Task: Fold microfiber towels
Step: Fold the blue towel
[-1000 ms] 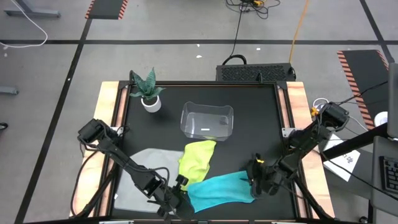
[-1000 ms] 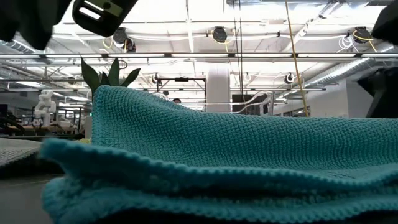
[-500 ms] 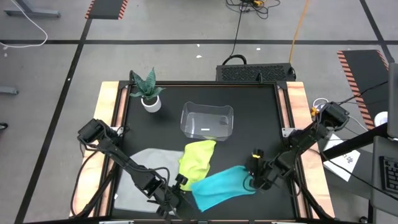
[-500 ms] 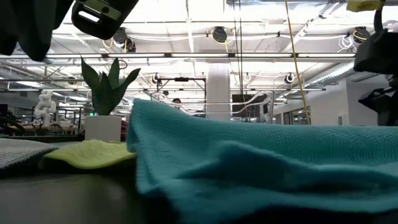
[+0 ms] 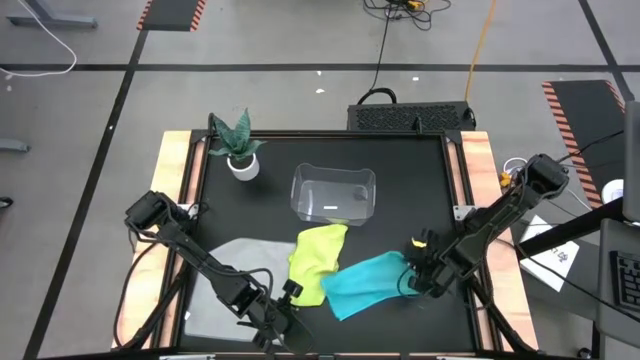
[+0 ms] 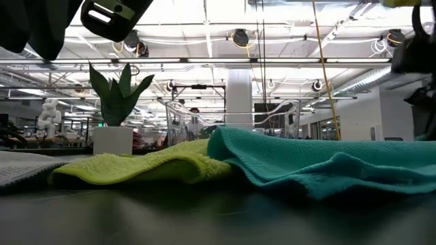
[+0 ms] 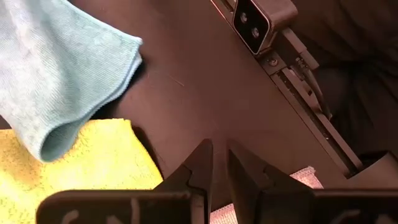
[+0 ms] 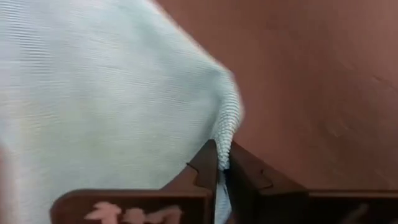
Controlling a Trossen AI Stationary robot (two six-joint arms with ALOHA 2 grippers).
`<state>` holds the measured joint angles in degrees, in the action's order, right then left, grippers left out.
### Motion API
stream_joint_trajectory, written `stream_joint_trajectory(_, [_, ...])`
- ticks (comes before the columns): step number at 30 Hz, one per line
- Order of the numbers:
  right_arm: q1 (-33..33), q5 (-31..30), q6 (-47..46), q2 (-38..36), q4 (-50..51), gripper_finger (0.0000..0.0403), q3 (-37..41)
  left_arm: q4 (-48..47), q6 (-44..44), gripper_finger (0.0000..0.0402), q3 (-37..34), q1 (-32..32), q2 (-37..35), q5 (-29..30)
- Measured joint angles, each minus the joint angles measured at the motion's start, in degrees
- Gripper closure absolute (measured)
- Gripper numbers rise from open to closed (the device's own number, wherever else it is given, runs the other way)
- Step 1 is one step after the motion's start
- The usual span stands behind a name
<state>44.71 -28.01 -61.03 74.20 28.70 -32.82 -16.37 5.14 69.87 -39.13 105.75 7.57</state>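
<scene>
The teal towel [image 5: 368, 283] lies bunched near the table's front right, and its left part rests on the yellow-green towel [image 5: 315, 258]. That towel lies at centre front. The grey towel [image 5: 222, 285] lies flat at front left. My right gripper [image 5: 412, 276] is shut on the teal towel's right end. My left gripper [image 5: 295, 325] hovers at the near edge, left of the teal towel, with its fingers [image 7: 205, 155] slightly open, holding nothing. In the low view the teal towel [image 6: 327, 163] overlaps the yellow-green towel [image 6: 136, 167]. My right gripper pinches the teal towel's right edge [image 8: 227, 127] between its two fingers, at a gathered fold of the cloth. The fingers slant down from the table's right side. The held end is raised a little, and the rest of the towel lies slack on the table.
A clear plastic bin [image 5: 333, 194] stands at centre back and a potted plant [image 5: 240, 150] at back left. Wooden rails [image 5: 178, 175] line the table's sides. The low camera's housing [image 7: 254, 25] sits at the near edge. Bare black tabletop lies at far right and behind the towels.
My right gripper has gone toward the far edge and turned at the wrist, drawing the teal towel with it. The towel has slid away from the near edge and from my left gripper. It has bunched up and now uncovers more of the yellow-green towel.
</scene>
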Motion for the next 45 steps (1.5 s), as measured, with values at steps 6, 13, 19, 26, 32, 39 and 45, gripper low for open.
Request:
stream_joint_trajectory(6, [0.0,-0.4,21.5,-3.6,-18.2,0.0345,0.0,0.0,-5.6,0.0355,0.0,0.0,0.0,3.0])
stream_joint_trajectory(13, [0.0,-0.5,40.6,-3.3,-34.9,0.0275,-0.1,11.7,-12.2,0.0355,-7.3,1.8,0.0,8.3])
stream_joint_trajectory(19, [-0.2,-3.4,40.1,-3.3,-33.9,0.0226,-0.1,18.2,-11.0,0.0355,-13.4,4.6,0.0,7.8])
stream_joint_trajectory(26, [-0.4,-3.0,36.5,-1.0,-35.2,0.0211,-0.1,21.9,-14.6,0.0355,-13.7,7.4,0.0,8.8])
stream_joint_trajectory(32, [-2.2,5.2,40.4,10.6,-49.8,0.0211,-0.1,20.7,-18.6,0.0355,-13.6,8.8,0.0,8.6])
stream_joint_trajectory(39, [-2.7,8.8,46.9,24.6,-58.2,0.0211,-5.6,18.4,-15.9,0.0355,-13.6,11.0,0.0,9.0])
stream_joint_trajectory(45, [-2.7,8.7,51.3,32.8,-50.9,0.0211,-16.5,18.0,-11.8,0.0355,-13.6,14.0,0.0,8.4])
